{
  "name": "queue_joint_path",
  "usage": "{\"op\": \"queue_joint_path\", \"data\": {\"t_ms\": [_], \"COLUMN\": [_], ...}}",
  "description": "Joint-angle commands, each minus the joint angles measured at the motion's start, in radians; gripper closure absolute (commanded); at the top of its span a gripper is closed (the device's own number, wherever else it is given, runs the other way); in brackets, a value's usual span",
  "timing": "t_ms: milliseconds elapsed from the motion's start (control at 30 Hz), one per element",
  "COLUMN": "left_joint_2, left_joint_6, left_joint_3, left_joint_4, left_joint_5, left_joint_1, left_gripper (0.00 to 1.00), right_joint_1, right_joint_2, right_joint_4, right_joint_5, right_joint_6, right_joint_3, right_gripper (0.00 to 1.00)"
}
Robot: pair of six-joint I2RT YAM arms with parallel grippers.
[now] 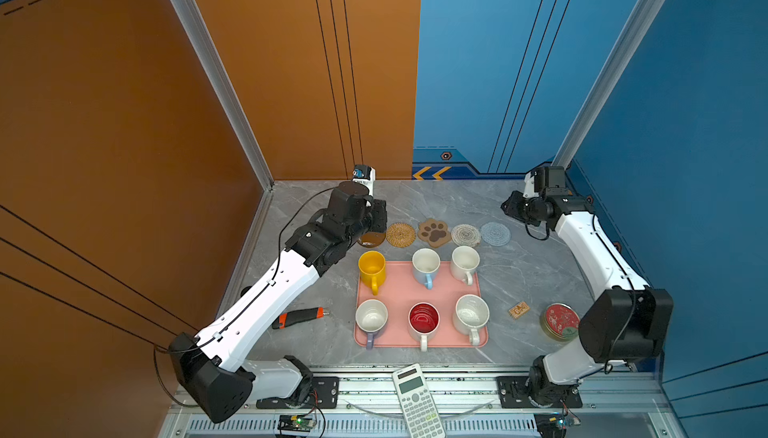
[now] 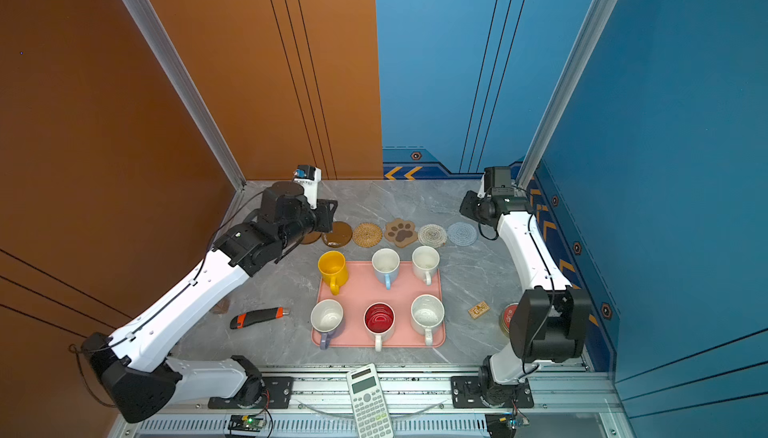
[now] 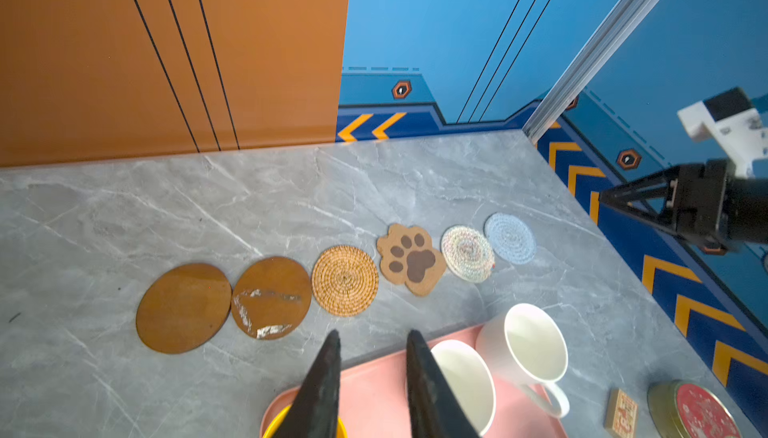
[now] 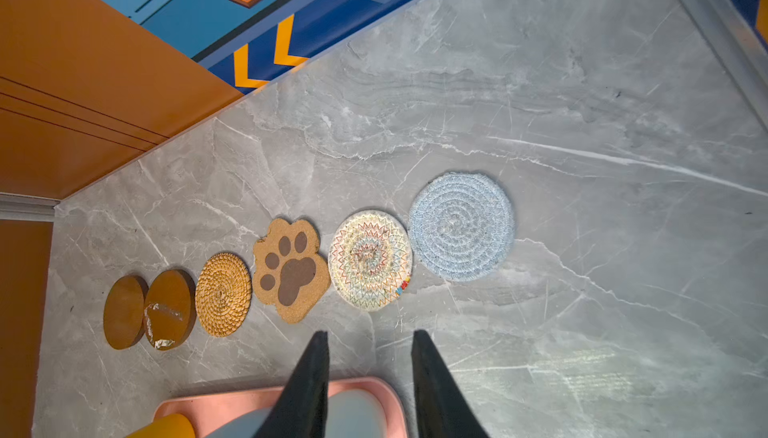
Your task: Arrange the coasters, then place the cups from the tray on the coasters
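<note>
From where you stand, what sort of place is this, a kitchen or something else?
Probably a robot test booth, not a kitchen: two arms bolted to a metal rail, orange and blue panel walls, and a grey tabletop staged with mugs on a pink tray and a row of coasters.

Six coasters [image 3: 345, 280] line up behind the pink tray [image 1: 399, 288] holding six cups [image 1: 423, 317].

Grey marble tbl [image 1: 519, 274] — coaster row [image 1: 433, 232], pink tray [image 1: 399, 290], knife [image 1: 299, 318], tin [image 1: 561, 319], sm. box [image 1: 518, 309].
</note>
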Motion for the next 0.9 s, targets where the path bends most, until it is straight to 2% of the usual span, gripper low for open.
{"op": "queue_joint_path", "data": {"t_ms": [0,67,133,267,300,400,533,667,767,800,867], "left_joint_2": [-0.035,-0.055,-0.08,-0.151,-0.171,-0.225,-0.301,-0.364,-0.389,-0.392,-0.386], "left_joint_6": [0.03,0.026,0.026,0.01,0.004,-0.006,-0.004,0.015,0.032,0.037,0.044], "left_joint_3": [-0.035,-0.059,-0.101,-0.23,-0.265,-0.336,-0.469,-0.565,-0.617,-0.629,-0.653], "left_joint_4": [0.074,0.079,0.09,0.125,0.134,0.146,0.187,0.268,0.31,0.328,0.366], "left_joint_5": [-0.062,-0.087,-0.093,-0.098,-0.099,-0.111,-0.13,-0.129,-0.132,-0.133,-0.14], "left_joint_1": [-0.019,-0.028,-0.037,-0.058,-0.062,-0.073,-0.09,-0.094,-0.095,-0.095,-0.095], "left_gripper": [0.65,0.62,0.59,0.44,0.43,0.4,0.28,0.21,0.15,0.1,0.07], "right_joint_1": [0.057,0.094,0.137,0.243,0.272,0.351,0.438,0.521,0.578,0.593,0.629], "right_joint_2": [-0.123,-0.193,-0.286,-0.442,-0.476,-0.542,-0.57,-0.584,-0.601,-0.603,-0.605], "right_joint_4": [-0.027,-0.037,-0.045,-0.038,-0.038,-0.051,-0.115,-0.188,-0.219,-0.228,-0.245], "right_joint_5": [0.098,0.135,0.18,0.283,0.305,0.358,0.427,0.502,0.549,0.56,0.581], "right_joint_6": [-0.029,-0.033,-0.036,-0.027,-0.02,-0.003,0.023,0.056,0.094,0.105,0.134], "right_joint_3": [-0.079,-0.116,-0.163,-0.256,-0.278,-0.324,-0.349,-0.359,-0.375,-0.379,-0.386], "right_gripper": [0.61,0.58,0.51,0.38,0.36,0.35,0.34,0.31,0.3,0.3,0.29]}}
